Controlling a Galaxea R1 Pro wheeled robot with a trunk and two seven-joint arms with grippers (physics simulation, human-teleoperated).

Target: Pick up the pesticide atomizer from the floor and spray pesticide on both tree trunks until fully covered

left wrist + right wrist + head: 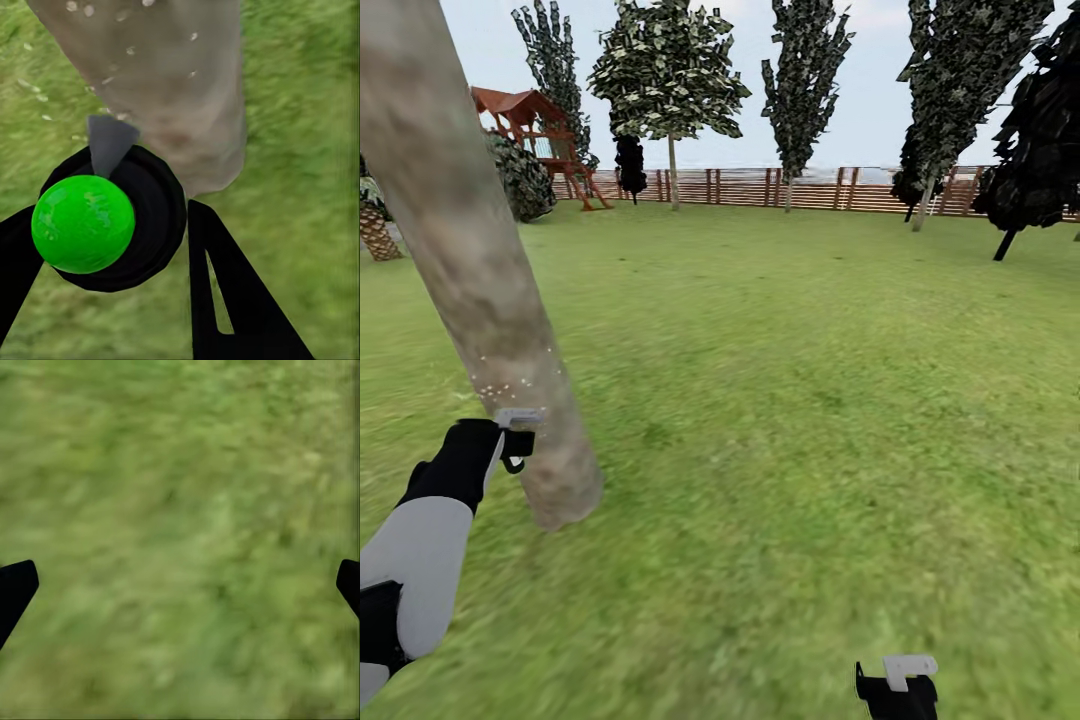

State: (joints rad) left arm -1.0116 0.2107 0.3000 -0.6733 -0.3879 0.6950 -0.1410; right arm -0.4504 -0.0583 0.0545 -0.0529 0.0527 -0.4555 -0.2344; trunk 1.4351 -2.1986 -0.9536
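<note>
The left gripper (112,247) had its fingers (225,300) clenched on the pesticide atomizer (97,217), nozzle just beside the tree trunk (470,260). The right gripper (180,585) hung released over grass (810,400).

Light: even, bright daylight, no clear source, pale sky (880,60) at top of my head view.
Shadows: hardly any on the grass (810,400).
Blur: grass smeared in both wrist views, worst at my right wrist.
Glare: soft sheen on the green ball (82,223).
Edges: trunk (470,260) leans, bent by the lens.
</note>
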